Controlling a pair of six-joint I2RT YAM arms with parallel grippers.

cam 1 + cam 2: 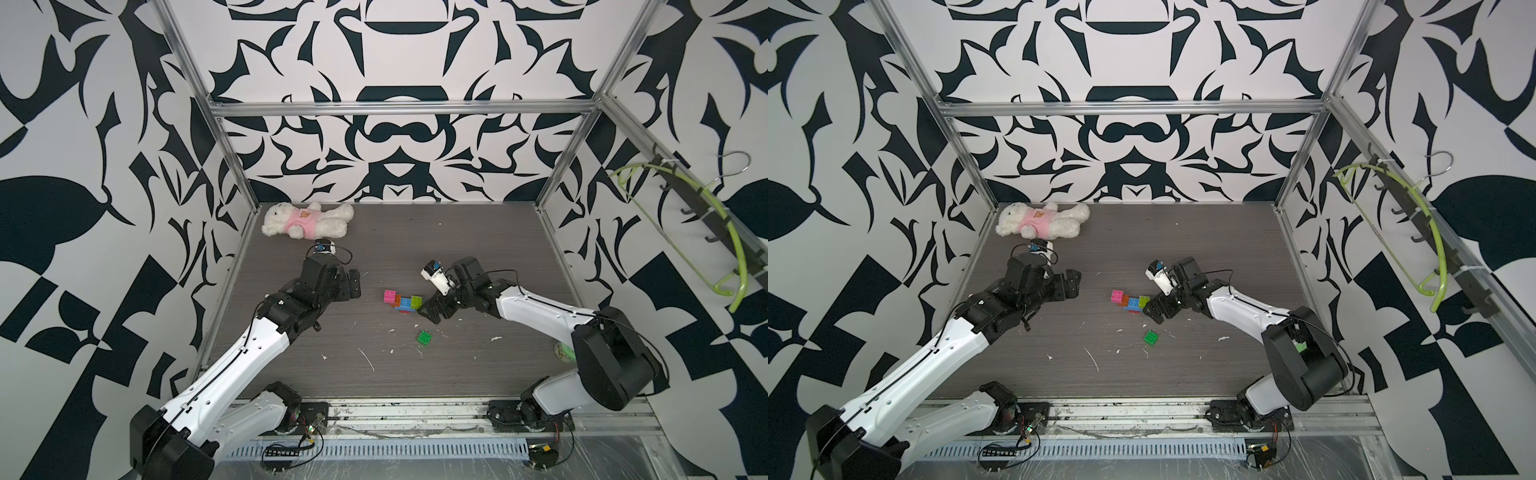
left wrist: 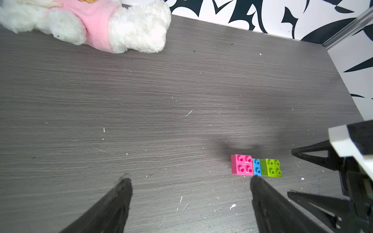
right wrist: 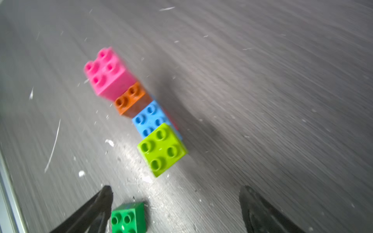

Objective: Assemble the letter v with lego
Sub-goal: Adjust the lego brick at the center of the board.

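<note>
The letter v (image 1: 402,302) lies mid-table as a short joined chain of lego: pink brick (image 3: 107,72), orange brick (image 3: 130,98), blue brick (image 3: 150,119) and lime brick (image 3: 161,149). A loose green brick (image 1: 424,336) lies apart, nearer the front; in the right wrist view this green brick (image 3: 128,217) sits beside one fingertip. My right gripper (image 1: 426,313) is open and empty, just right of the lime end. My left gripper (image 1: 354,284) is open and empty, a little way left of the pink end. The chain (image 2: 256,167) shows past one left fingertip.
A white plush bear (image 1: 305,224) in a pink shirt lies at the back left corner. Metal frame posts and patterned walls close in the table (image 1: 457,249). A lime hanger (image 1: 673,216) hangs on the right wall. White flecks dot the tabletop.
</note>
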